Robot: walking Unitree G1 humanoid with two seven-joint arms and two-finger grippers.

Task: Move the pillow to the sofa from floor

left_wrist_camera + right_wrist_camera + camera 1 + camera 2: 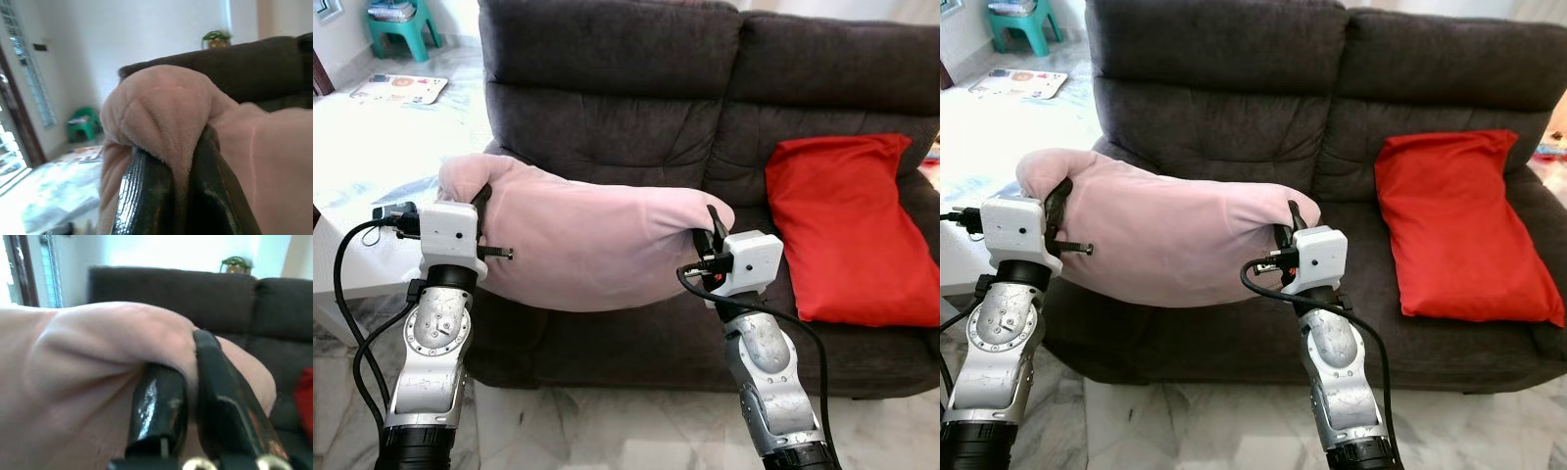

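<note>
1. Taking the dark brown sofa point(705, 108) as the landmark: off its left end, on the pale floor, stand a green stool point(403, 29) and a flat printed mat point(399, 89), both well apart from it
2. The left gripper point(481, 211) is raised in front of the sofa's left seat, its two black fingers point(146, 196) clamped on a bunched fold at the left end of the pink pillow point(592, 240)
3. The pink pillow is a long, soft, plush cushion of pale dusty pink; it hangs lengthwise between the two grippers, held up in the air before the sofa's left seat and backrest, off the floor
4. Its left end is puffed up into a rounded lump over the fingers, its middle sags in a smooth curve, and its lower edge hangs level with the front of the seat cushion; whether it touches the seat I cannot tell
5. The right gripper point(713, 235) is near the middle of the sofa's front, its fingers point(156, 406) pinched together on the pillow's right end, with pink fabric pressed between them
6. On the sofa's right seat a bright red pillow point(852, 225) leans tilted against the backrest, just beside the pink pillow's right end but apart from it
</note>
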